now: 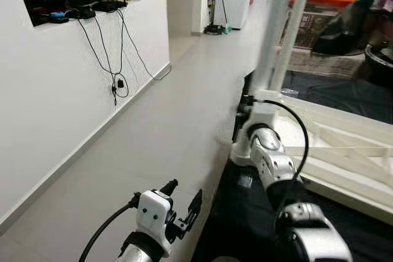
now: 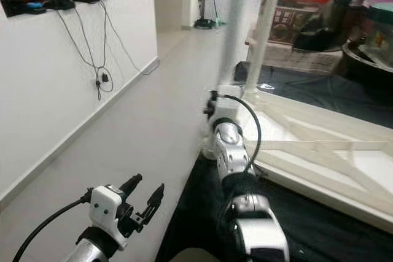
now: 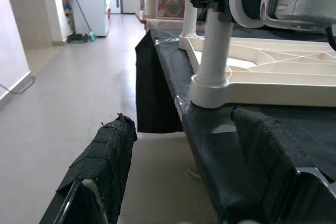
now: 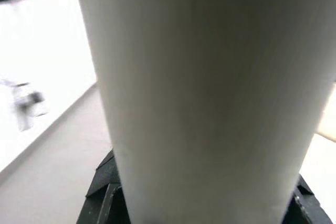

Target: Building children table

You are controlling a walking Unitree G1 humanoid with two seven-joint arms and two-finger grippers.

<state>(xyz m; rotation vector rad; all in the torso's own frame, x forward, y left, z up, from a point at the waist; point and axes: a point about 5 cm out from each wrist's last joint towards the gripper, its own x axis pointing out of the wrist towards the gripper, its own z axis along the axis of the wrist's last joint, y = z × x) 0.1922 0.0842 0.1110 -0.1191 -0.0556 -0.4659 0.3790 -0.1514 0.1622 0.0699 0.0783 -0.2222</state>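
Ahead, in the head views: an upturned white children's table top (image 1: 344,151) lying on a dark cloth (image 1: 233,213), two white legs standing upright from its near corner region; nearer leg (image 1: 274,35) reached by the right gripper (image 2: 212,105) at its base, fingers hidden behind the wrist. Low on the left, the left gripper (image 1: 183,200) hovering over grey floor (image 1: 153,139), fingers parted and holding nothing. From the left wrist: black padded fingers (image 3: 105,166) spread apart, the leg (image 3: 212,51) seated in its socket on the ribbed underside. From the right wrist: white leg (image 4: 210,93) pressed close between the black fingers, evidently clasped.
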